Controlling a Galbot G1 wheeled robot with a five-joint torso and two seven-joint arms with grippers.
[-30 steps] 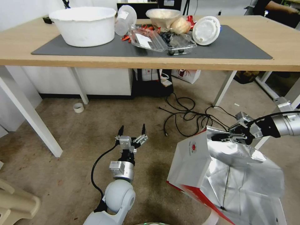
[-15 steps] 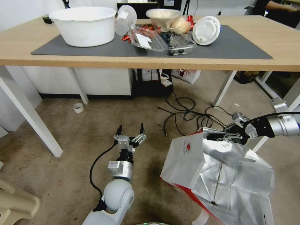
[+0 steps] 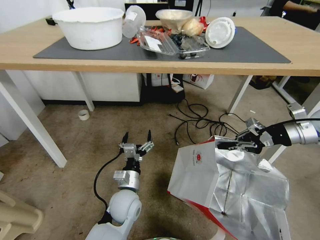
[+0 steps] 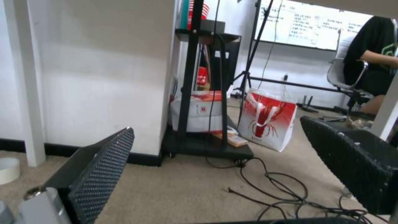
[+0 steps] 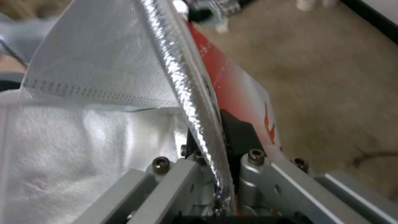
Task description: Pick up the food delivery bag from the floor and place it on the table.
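- Tan carpet (image 3: 100, 133), stained, with black cables (image 3: 200, 123) strewn across it.
- White wall (image 4: 91, 77) with dark skirting.
- Black rack (image 4: 207, 93) against the wall.
- Tape roll (image 3: 83, 115) on the carpet.
- Whiteboard (image 4: 307, 28) behind.

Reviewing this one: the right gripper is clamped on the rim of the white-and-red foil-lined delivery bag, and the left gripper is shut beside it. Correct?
Not quite. The left gripper has its jaws open and holds nothing, as the head view shows. The right gripper is indeed clamped on the rim of the white-and-red foil-lined delivery bag.
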